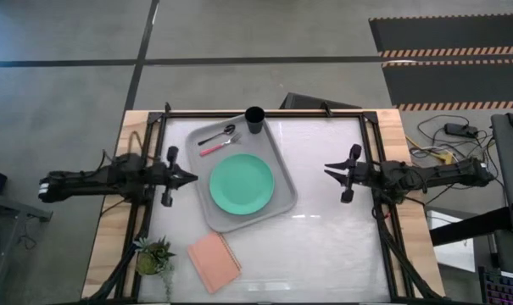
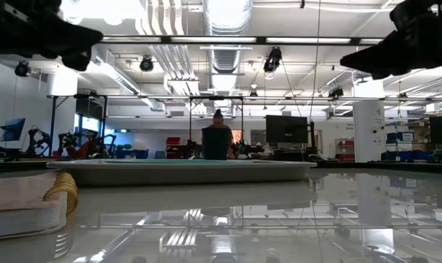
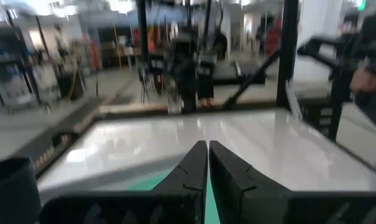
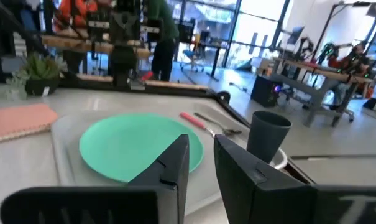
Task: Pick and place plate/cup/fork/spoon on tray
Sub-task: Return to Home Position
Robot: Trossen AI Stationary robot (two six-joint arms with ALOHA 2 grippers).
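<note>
Everything I am meant to load already lies on the tray (image 1: 283, 207): the plate (image 1: 242, 184) fills its middle, the fork (image 1: 214, 147) and the spoon (image 1: 218, 135) lie side by side toward its far end, both slanting with their long axes roughly parallel, and the cup (image 1: 255, 119) stands upright at the far corner, its base apparently on or just at the rim, which I cannot settle from above. My left pincer (image 1: 191, 178) hangs just beside the tray's near-left edge, fingers pressed together, pointing across toward the plate; my right pincer (image 1: 330, 168) waits on the other side, a little farther from the tray, fingers a narrow gap apart. The left is therefore the nearer arm if the cup needs a nudge inward. The right wrist view shows the cup (image 4: 267, 135) standing just beside the utensils, which the overhead view flattens; the low view gives the tray's rim edge-on, hiding its contents except the cup and a sliver of the plate. The pink pad (image 1: 214, 261) lies right beside the tray on the table (image 1: 324, 246).
</note>
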